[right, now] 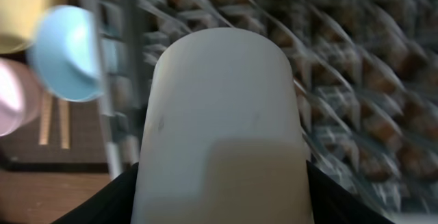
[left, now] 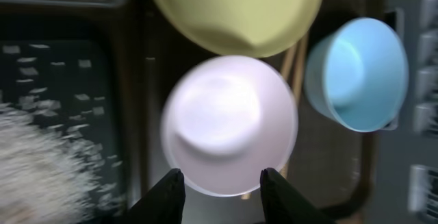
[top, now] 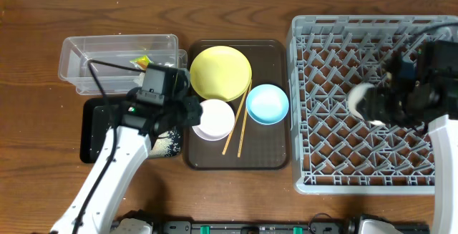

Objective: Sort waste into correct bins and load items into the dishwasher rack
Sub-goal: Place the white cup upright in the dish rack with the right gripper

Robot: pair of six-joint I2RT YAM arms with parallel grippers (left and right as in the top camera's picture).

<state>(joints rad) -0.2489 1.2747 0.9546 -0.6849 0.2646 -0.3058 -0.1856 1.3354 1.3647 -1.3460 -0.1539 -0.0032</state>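
Overhead, the dishwasher rack takes up the right side of the table, and the right gripper is over its middle with the small pale cup clamped between its fingers. The cup fills most of the right wrist view, but motion blur hides whether it touches the pegs. At centre sits the dark brown serving tray, which carries the yellow plate, the white bowl, the light blue bowl and the two chopsticks. The chopsticks lie slanted between the two bowls, their upper ends at the plate's edge. The left gripper hovers at the white bowl's left rim. In the left wrist view its fingers stand parted at the near edge of the bowl and hold nothing. The gap between them is narrower than the bowl itself. To the left, the black tray holds a scatter of white rice. Just behind it stands the clear tub, with the snack wrapper inside at its right end.
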